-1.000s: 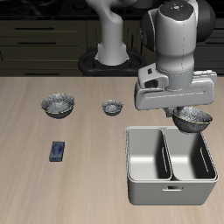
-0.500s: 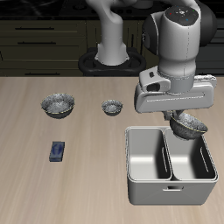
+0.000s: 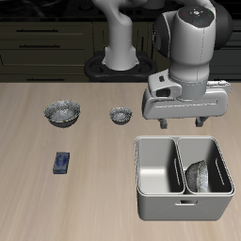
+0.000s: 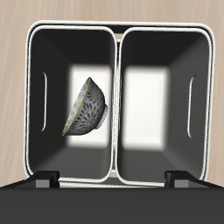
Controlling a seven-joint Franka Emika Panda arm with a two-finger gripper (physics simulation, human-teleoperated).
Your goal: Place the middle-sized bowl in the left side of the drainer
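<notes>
The middle-sized bowl lies tipped on its side inside the left side of the drainer, leaning near the centre wall. In the wrist view the bowl shows its grey outside and mottled rim, within one compartment of the drainer. My gripper hangs above the drainer's back edge, open and empty, well clear of the bowl. Its fingertips show far apart in the wrist view. The drainer's other compartment holds nothing.
The widest grey bowl and the smallest grey bowl stand on the wooden table, farther back than the drainer. A small blue block lies nearer the table's front edge. A dark mounting plate sits under the robot's base.
The gripper let go of the bowl. The bowl dropped from beside the fingers into the drainer's compartment and tipped on its side. The gripper stayed above the drainer.
</notes>
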